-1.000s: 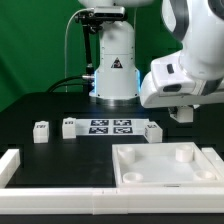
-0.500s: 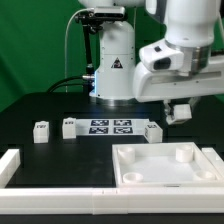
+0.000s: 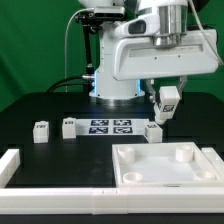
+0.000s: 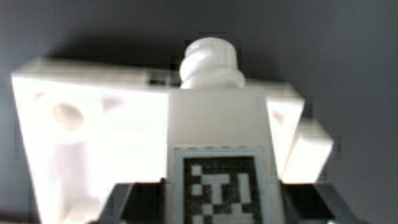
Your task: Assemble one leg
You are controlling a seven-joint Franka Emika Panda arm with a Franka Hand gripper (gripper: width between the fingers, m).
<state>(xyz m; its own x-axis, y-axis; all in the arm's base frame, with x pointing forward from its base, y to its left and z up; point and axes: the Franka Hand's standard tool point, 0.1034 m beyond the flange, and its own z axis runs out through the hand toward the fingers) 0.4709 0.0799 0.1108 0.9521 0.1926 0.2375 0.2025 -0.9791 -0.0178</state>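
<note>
You have the leg [image 3: 166,96] off the table. The gripper [image 3: 164,106] is clamped on it, and it hangs in the air over the far side of the tabletop [image 3: 150,172], toward the exterior view's right. In the wrist view you can see the dark fingers [image 4: 135,205] pressed against two opposite sides of the leg, down by its black-and-white tag. Its rounded peg points away from the camera. The white tabletop lies beneath it, with one round corner socket showing as a shallow hollow. The work surface is matte black and dull, with little glare. The tabletop sits on it, tray-like with its raised rim up, near the front on the exterior view's right. The marker board [image 3: 110,126] lies flat in the middle of the table, showing four tags. Two small white blocks [image 3: 41,131] stand to the exterior view's left of it, near each other but not touching. A third block [image 3: 153,130] stands just beside the board's other end, almost under the held leg. A white rail [image 3: 60,206] runs along the front edge and meets a short white side piece [image 3: 9,165] at the exterior view's left. Behind the table, a green curtain [image 3: 35,40] closes off the room. The arm's white base [image 3: 115,70] stands against it, with a black triangle label on its front and a cable [image 3: 68,45] arcing beside it.
</note>
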